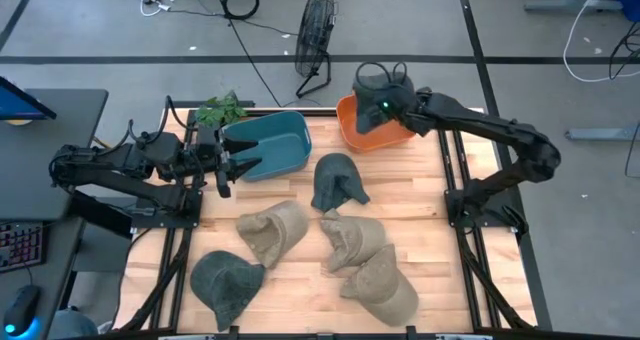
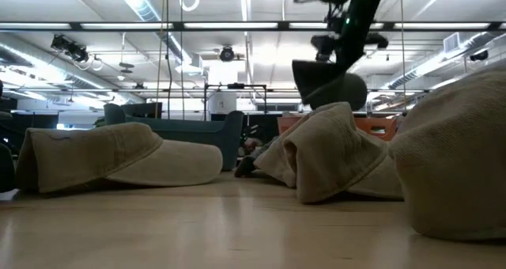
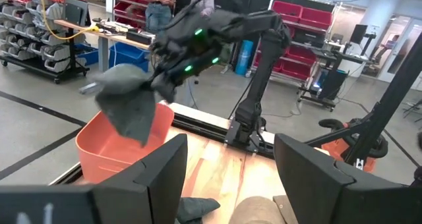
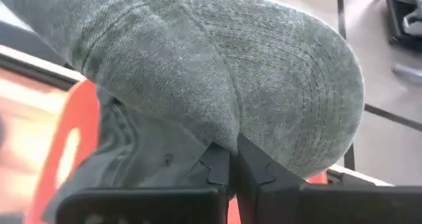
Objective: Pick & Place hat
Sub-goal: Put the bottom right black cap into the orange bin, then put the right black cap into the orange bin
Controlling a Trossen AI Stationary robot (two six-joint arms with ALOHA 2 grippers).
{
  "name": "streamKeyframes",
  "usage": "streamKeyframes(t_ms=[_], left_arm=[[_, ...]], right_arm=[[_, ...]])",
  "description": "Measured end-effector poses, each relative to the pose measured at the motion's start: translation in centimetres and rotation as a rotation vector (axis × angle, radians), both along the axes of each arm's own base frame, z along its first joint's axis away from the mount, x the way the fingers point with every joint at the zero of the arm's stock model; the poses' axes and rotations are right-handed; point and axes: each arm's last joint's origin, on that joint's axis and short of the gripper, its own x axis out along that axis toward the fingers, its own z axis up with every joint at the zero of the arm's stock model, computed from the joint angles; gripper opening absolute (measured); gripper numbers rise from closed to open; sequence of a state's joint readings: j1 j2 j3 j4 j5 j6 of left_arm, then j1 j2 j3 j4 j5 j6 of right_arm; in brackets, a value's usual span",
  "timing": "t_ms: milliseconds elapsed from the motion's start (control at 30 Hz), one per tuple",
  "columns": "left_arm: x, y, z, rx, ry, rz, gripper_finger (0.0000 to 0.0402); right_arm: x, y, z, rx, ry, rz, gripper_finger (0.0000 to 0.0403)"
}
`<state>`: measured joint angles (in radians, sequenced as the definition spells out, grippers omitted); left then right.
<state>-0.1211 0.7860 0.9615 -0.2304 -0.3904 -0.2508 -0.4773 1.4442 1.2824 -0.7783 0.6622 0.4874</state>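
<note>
My right gripper (image 1: pixel 376 108) is shut on a dark grey-green hat (image 3: pixel 128 105) held above the orange bin (image 1: pixel 360 130) at the table's far right; the hat fills the right wrist view (image 4: pixel 217 72). My left gripper (image 1: pixel 228 165) is open and empty beside the blue bin (image 1: pixel 268 145) at the far left. On the table lie another dark hat (image 1: pixel 336 182), a third dark hat (image 1: pixel 226 285) near the front left, and three tan hats (image 1: pixel 274 230), (image 1: pixel 352 240), (image 1: pixel 385 288). My right gripper pinches the hat between its two fingers at the seam where the brim meets the crown (image 4: pixel 227 141). The fingers come from above, slanting down, about halfway between straight down and level. The hat is lifted clear and hangs below the fingers over the orange bin, the brim (image 4: pixel 297 85) spread to one side.
A green plant-like object (image 1: pixel 222 110) sits at the far left behind the blue bin. A floor fan (image 1: pixel 315 35) stands beyond the table's far edge. Bare wood shows between the two bins and along the right side of the table (image 1: pixel 430 240).
</note>
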Motion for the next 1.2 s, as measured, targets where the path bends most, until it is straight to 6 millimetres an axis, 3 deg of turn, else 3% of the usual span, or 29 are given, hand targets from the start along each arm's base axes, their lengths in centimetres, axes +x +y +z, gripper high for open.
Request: streamKeyframes(t_ms=[300, 633, 800, 933, 1200], left_arm=[[0.0, 0.0, 0.0, 0.0, 0.0, 0.001, 0.0232], [0.0, 0.0, 0.0, 0.001, 0.0, 0.001, 0.0232], [0.0, 0.0, 0.0, 0.0, 0.0, 0.001, 0.0232], [0.0, 0.0, 0.0, 0.0, 0.0, 0.001, 0.0232], [0.0, 0.0, 0.0, 0.0, 0.0, 0.001, 0.0232]], right_arm=[[1.8, -1.5, -6.5, 0.124, 0.075, 0.027, 0.0006], [2.7, -1.8, -9.1, 0.27, 0.103, 0.113, 0.0025], [2.5, -2.1, -9.0, 0.272, 0.111, 0.11, 0.0069], [2.7, -2.4, -7.9, 0.27, 0.131, 0.144, 0.0109], [4.1, -1.4, -1.9, 0.242, 0.206, 0.311, 0.0171]])
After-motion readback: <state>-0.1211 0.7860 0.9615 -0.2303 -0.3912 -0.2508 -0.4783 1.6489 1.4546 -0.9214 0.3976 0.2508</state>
